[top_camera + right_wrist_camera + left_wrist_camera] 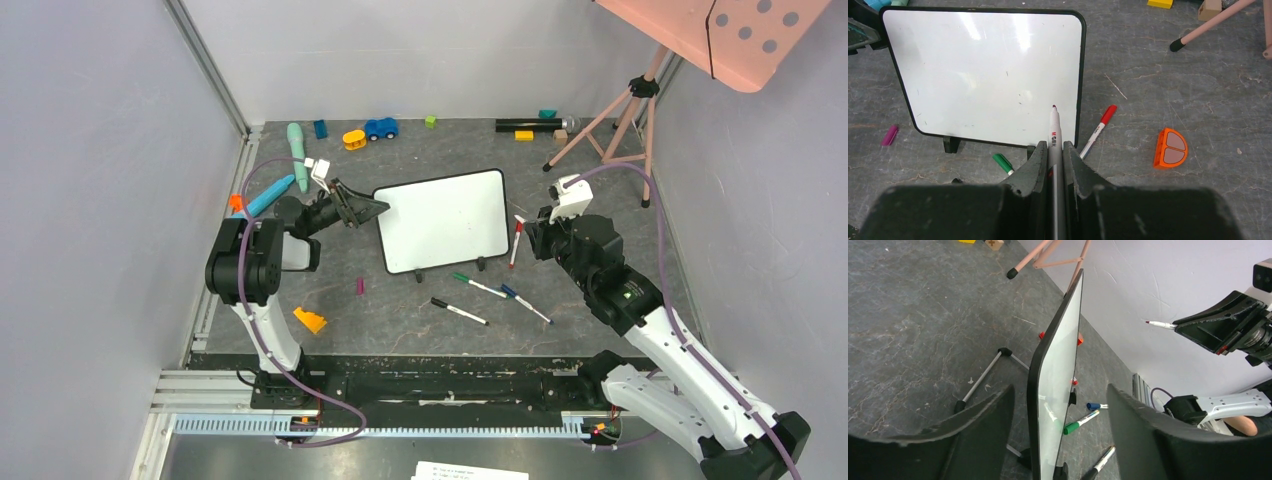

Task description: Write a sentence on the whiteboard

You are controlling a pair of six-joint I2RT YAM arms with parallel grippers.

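The whiteboard [445, 220] stands on its small black feet in the middle of the table, and its face [983, 70] is blank. No sentence shows on it. My left gripper [365, 210] is open, with its jaws on either side of the board's left edge [1055, 380] and gaps on both sides. My right gripper [535, 240] is at the board's right side, shut on a grey marker [1054, 125]. The marker's uncapped dark-red tip points at the board's lower right area, a little short of it. The marker also shows in the left wrist view [1160, 324].
A red-capped marker [516, 240] lies by the board's right edge. Green [478, 285], blue [525, 303] and black [458, 311] markers lie in front. A pink cap [360, 286], orange pieces [310, 320] [1170, 148], a pink tripod [610, 120] and toys at the back.
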